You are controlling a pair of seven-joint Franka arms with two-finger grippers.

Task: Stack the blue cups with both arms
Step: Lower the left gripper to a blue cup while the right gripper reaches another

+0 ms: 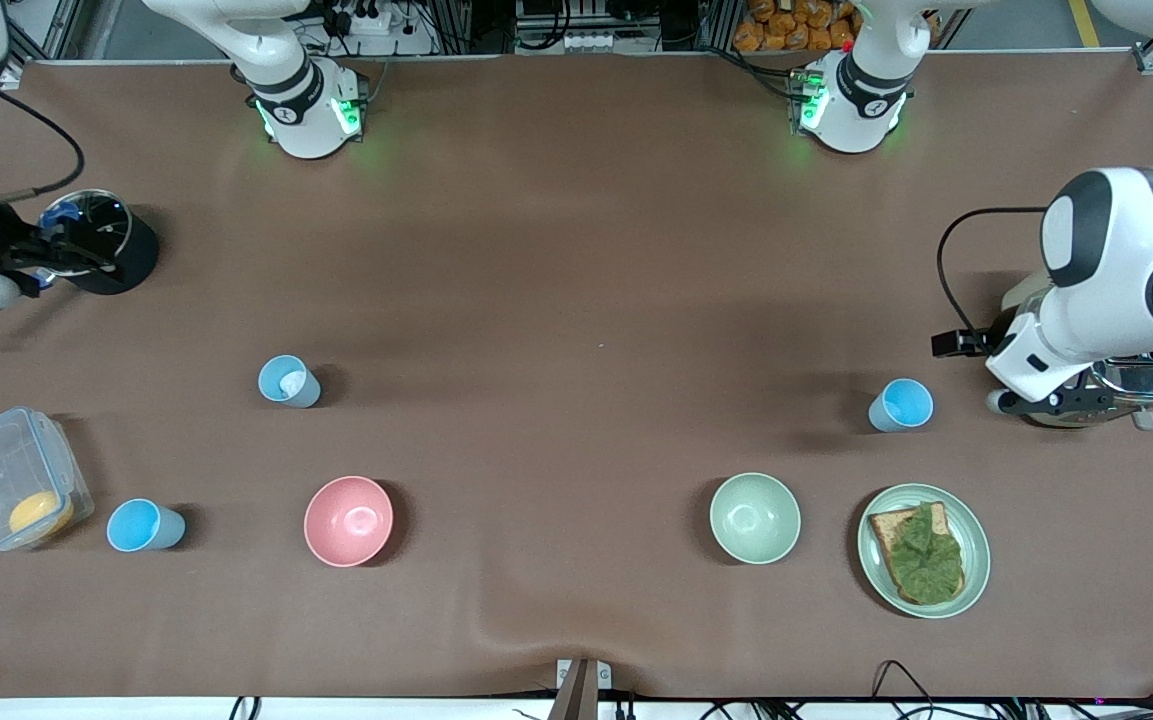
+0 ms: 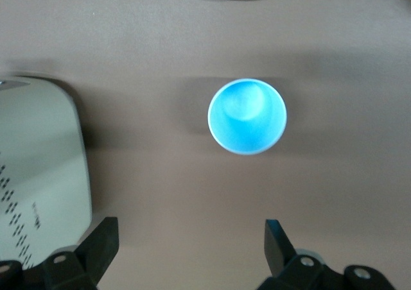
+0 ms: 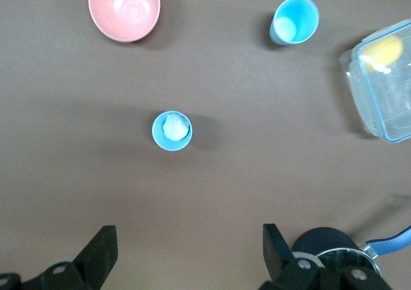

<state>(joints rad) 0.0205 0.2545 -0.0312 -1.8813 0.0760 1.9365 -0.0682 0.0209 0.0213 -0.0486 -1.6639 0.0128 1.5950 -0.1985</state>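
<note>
Left gripper (image 2: 186, 251): I read the fingers as spread wide, nothing between them, up over the toaster (image 1: 1136, 385) at the left arm's end of the table. Straight under its camera stands cup A (image 2: 247, 115), upright, mouth up, just beside the toaster and apart from it. In the front view cup A (image 1: 902, 405) is farther from the camera than the plate (image 1: 876, 560) with the lettuce-topped toast (image 1: 921, 553), and toward the left arm's end from the green bowl (image 1: 755, 517).

Right gripper (image 3: 189, 251): fingers also apart and empty, up over the black pot (image 1: 101, 242) at the right arm's end. Cup B (image 3: 172, 130) is in its view, upright, with something white inside. Front view puts cup B (image 1: 288, 381) farther from the camera than the pink bowl (image 1: 348, 520). Cup C (image 1: 143, 526) stands between the pink bowl and the clear box (image 1: 11, 480), just beside the box, which holds something yellow.

All three cups stand well apart, none stacked.
</note>
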